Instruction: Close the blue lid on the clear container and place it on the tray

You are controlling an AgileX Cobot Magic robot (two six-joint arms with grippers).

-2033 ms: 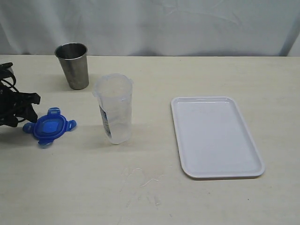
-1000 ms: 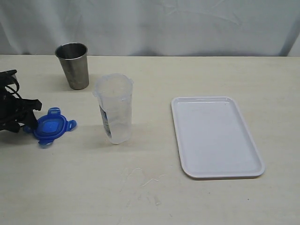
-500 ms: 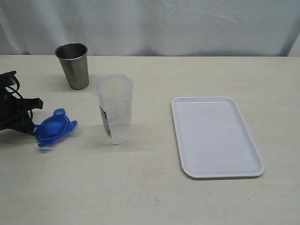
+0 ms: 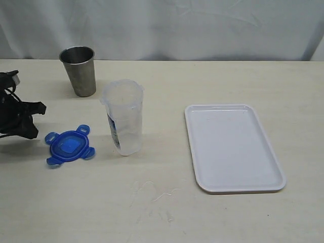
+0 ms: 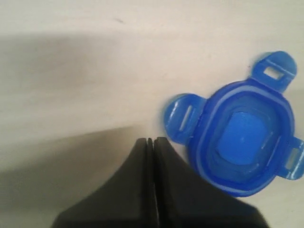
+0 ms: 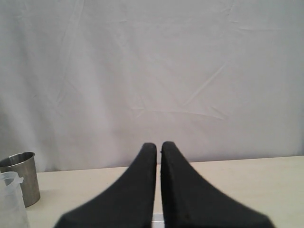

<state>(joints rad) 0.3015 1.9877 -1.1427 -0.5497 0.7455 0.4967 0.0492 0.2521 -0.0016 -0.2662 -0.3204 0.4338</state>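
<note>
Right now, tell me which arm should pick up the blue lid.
Left. The left gripper, shut and empty, sits right beside the blue lid lying on the table. The right gripper, also shut, points at the backdrop, with the lid nowhere in its view.

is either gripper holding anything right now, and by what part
Nothing is held. The left gripper is shut on empty air beside the blue lid, which lies loose on the table. The right gripper is shut and empty too.
</note>
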